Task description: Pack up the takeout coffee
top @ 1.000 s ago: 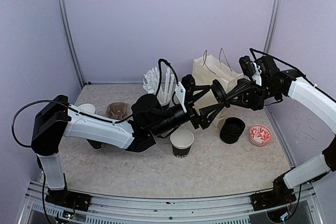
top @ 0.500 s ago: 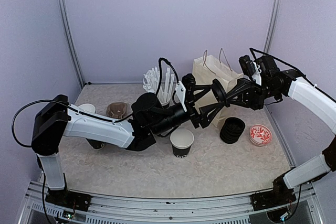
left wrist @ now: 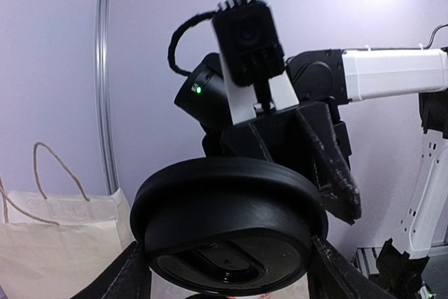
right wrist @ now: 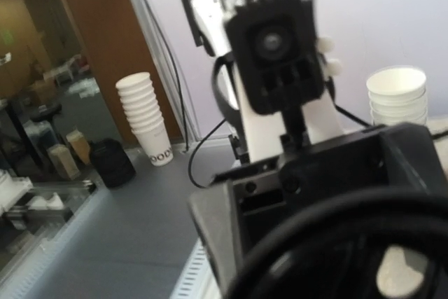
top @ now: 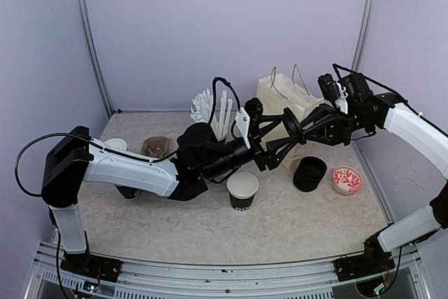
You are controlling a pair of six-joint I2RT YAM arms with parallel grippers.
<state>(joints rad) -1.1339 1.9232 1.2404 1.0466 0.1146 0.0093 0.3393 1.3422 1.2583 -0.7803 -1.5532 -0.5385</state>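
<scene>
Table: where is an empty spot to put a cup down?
Bare table in front of the open cup, and front right, before the lids and dish. Crowded at the back by the straws and bag.

The top external view looks down on the whole table [top: 210,225] from above and behind its 6 o'clock edge, facing 12 o'clock. The wrist views face each other at close range; all three share the black lid [left wrist: 227,225].

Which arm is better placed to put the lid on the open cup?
Left: the lid sits between its fingers, and the open cup stands close to the left gripper.
</scene>
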